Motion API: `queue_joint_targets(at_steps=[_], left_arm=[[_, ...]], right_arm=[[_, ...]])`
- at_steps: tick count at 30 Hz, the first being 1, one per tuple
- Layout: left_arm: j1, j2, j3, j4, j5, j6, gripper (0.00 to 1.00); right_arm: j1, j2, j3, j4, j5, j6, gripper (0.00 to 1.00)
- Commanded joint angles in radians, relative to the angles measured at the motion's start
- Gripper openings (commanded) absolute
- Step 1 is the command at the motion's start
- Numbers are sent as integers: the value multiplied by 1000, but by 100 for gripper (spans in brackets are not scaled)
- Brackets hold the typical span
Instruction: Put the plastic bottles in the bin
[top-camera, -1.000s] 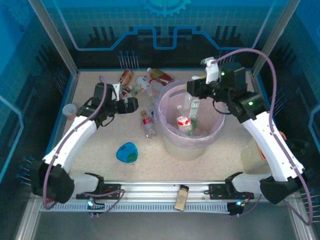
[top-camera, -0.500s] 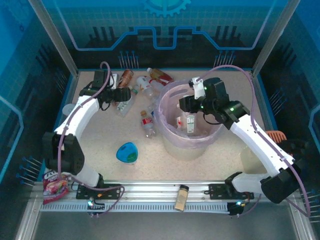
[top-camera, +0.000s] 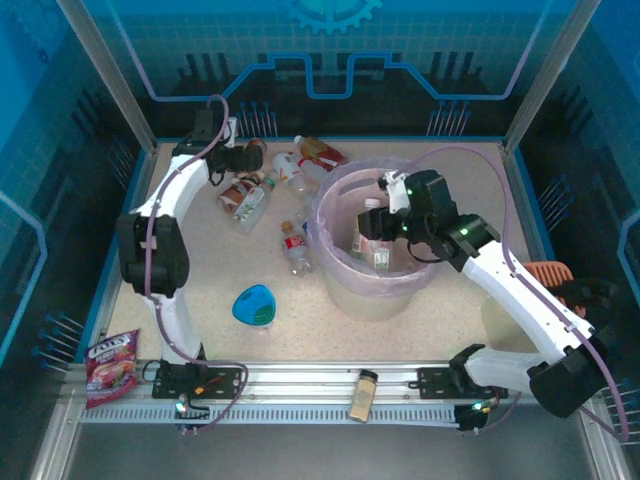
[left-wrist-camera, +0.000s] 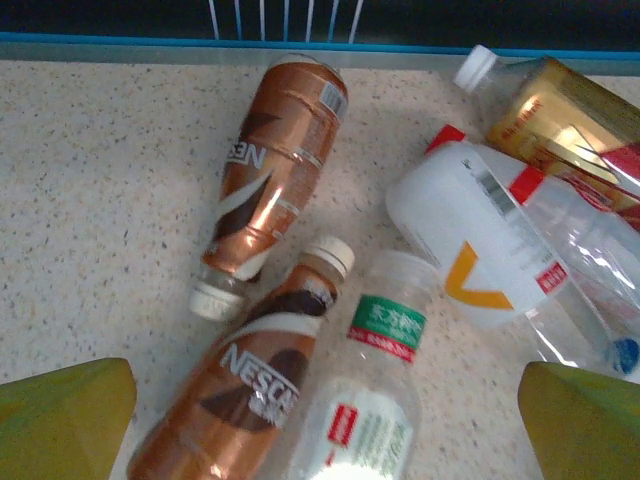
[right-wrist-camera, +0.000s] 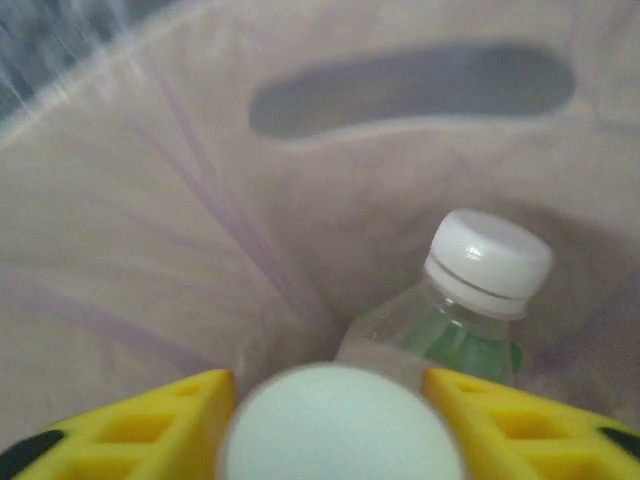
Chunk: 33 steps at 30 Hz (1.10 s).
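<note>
Several plastic bottles lie at the back left: two brown Nescafe ones (left-wrist-camera: 275, 170) (left-wrist-camera: 235, 395), a clear green-labelled one (left-wrist-camera: 375, 390), a white one (left-wrist-camera: 480, 240) and a gold one (left-wrist-camera: 560, 105). My left gripper (left-wrist-camera: 320, 425) hangs open just above them, its jaws straddling the nearer brown bottle and the clear one; from above it sits at the back-left pile (top-camera: 248, 160). A red-labelled bottle (top-camera: 293, 246) lies beside the bin (top-camera: 330, 205). My right gripper (top-camera: 374, 222) is down inside the bin, letting go of a white-capped bottle (right-wrist-camera: 340, 425). Another white-capped bottle (right-wrist-camera: 470, 300) stands behind it.
A blue teardrop dish (top-camera: 254, 305) lies left of the bin. A snack bag (top-camera: 110, 355) sits at the front left edge. A small jar with a brownish lid (top-camera: 363, 395) rests on the front rail. An orange object (top-camera: 550, 272) lies at the right edge.
My left arm swung toward the back wall over the bottle pile. My right gripper sank deeper into the bin with its bottle. The snack bag came into view at front left.
</note>
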Motion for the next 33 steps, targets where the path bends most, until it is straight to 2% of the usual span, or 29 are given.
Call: queue_joint_targets(at_steps=[1,6,9,14,20,25,29,33], left_arm=[[27,64,74,3,14,38,99],[46,153,141,5,40,61,99],[48,210,183,7,54,77,99],[50,329,323,-33,38,74,99],[49,513,583,-201,34,38,99],[49,576,638,-257,27,43,98],[49,599,633,-275,21,54,93],[50,613,632,-272,10,61,80]], right_arm=[[10,-32,79,-150,29,-32,62],[9,-49,219,-260,41,-59,88],[5,-56,276,-302,59,-71,95],[-3,-82,308,-339,84,-58,94],[-7,-115,286,-343,97,-30,93],[-11,-114,288,-341,99,-25,93],[-12,-107,291,-340,90,-25,92],[-12,-107,285,-330,81,-20,92]])
